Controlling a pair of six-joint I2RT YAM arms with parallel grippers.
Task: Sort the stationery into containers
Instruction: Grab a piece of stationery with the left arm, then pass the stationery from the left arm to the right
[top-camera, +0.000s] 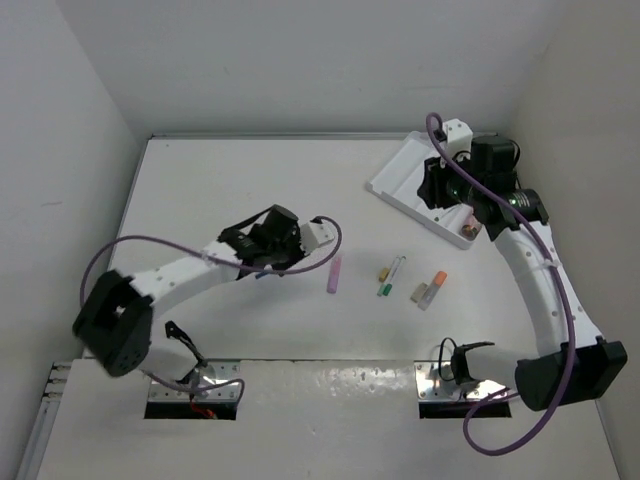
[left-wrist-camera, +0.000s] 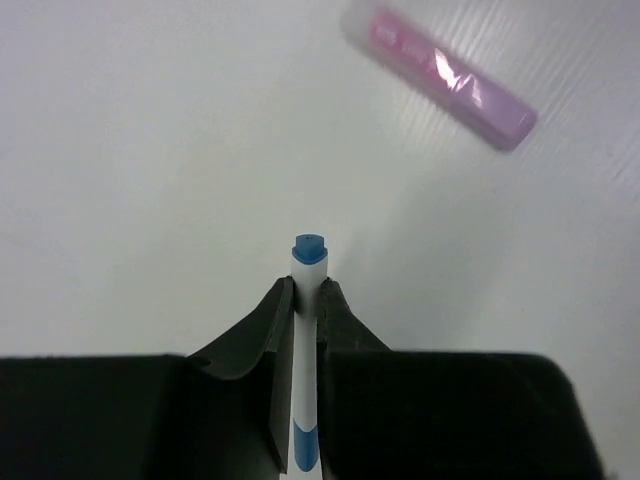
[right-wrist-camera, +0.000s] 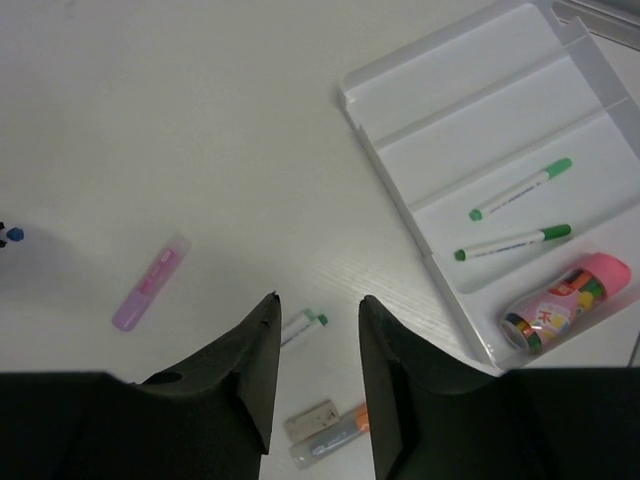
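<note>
Left wrist view: found the left gripper (left-wrist-camera: 307, 292) clamped on the blue-tipped white pen (left-wrist-camera: 308, 265), long axis running straight out between the jaws, blue end forward. Past it, up and right, saw the lilac stick (left-wrist-camera: 440, 75). Placed the tray (top-camera: 398, 188) well apart rightward, nearer the right gripper (right-wrist-camera: 318, 300), jaws apart, empty.

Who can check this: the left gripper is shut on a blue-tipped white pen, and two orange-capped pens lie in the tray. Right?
Wrong colour: the two pens in the tray are green-capped, as the right wrist view shows. The left gripper is shut on the blue-tipped white pen.
</note>
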